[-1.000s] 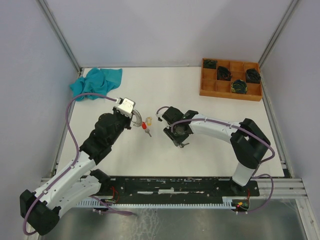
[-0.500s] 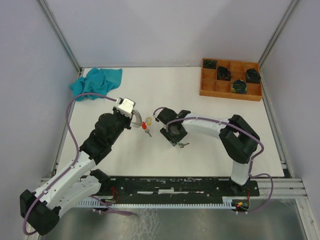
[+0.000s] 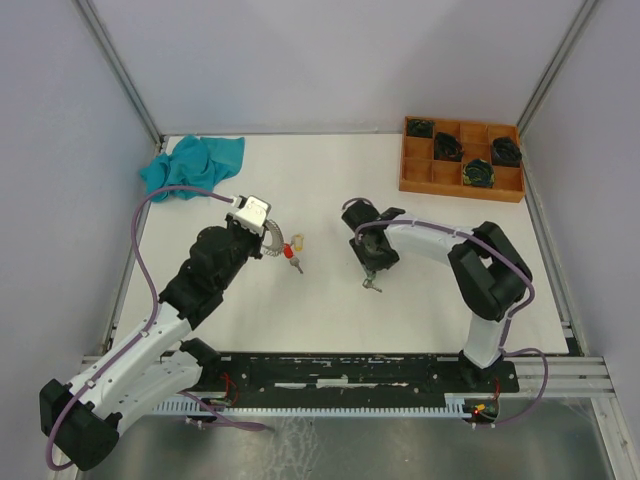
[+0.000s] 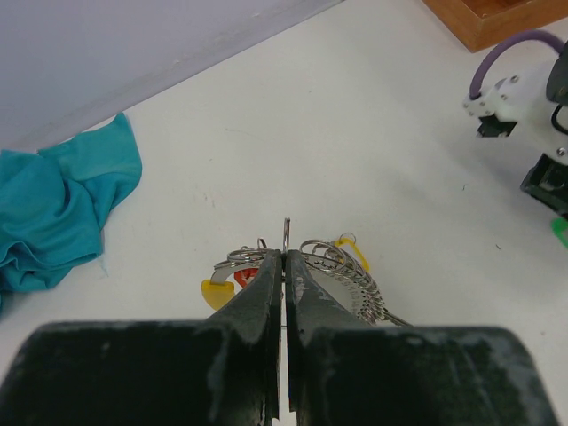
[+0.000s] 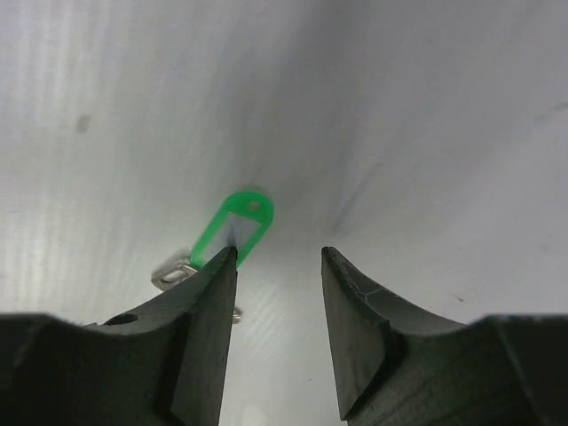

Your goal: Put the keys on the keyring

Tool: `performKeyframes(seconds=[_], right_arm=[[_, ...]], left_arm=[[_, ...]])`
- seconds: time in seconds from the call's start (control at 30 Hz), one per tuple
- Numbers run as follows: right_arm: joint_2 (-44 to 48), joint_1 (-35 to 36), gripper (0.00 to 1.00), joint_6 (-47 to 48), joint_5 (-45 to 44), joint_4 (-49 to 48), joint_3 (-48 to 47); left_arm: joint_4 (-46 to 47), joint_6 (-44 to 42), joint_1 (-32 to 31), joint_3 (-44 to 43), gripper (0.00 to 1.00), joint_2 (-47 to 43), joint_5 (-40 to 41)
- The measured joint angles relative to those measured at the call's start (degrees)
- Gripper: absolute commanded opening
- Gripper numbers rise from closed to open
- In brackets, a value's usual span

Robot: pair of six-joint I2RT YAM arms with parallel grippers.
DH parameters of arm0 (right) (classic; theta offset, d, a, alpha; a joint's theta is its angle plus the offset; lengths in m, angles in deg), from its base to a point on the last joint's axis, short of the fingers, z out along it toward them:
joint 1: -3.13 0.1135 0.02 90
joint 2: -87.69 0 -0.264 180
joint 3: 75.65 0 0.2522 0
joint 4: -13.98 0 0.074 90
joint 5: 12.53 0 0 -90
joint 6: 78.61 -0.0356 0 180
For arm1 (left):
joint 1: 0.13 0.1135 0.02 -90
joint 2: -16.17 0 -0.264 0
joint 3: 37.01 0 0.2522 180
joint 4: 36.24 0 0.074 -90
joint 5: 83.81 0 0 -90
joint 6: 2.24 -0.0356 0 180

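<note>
The silvery-grey ribbed metal keyring is held up above the white table, pinched at its rim by my left gripper, jaws closed tight on it. Its long yellow tag pokes out just past the coils. Beyond the keyring lie a small key with a red plastic tag and one with a pale yellow tag; I cannot tell whether either is threaded on.

The third, a tiny metal key with a green plastic tag, lies flat well to the right of the keyring. My right gripper hovers over it, jaws about half parted and holding nothing. The tag sits off-centre, at one fingertip rather than in the gap.

I judge the step in hand to be picking up the green key. Next I would shift sideways to centre the tag, come down and close. It is thin and flat, so it may slip.

A crumpled teal cloth lies beyond the keyring to its left. A wooden compartment tray of black coils stands far to its right. Neither is in the way.
</note>
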Motion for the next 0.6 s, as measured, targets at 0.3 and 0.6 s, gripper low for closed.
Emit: performKeyframes(seconds=[0.3, 0.6], right_arm=[[5.9, -8.33, 0.48, -2.05, -0.37, 0.66, 7.23], [15.17, -8.98, 0.42, 3.72, 4.28, 0.96, 8.87]], left_arm=[[0.0, 0.02, 0.0, 0.0, 0.03, 0.0, -0.02], [0.0, 0.0, 0.0, 0.0, 0.03, 0.0, -0.04]])
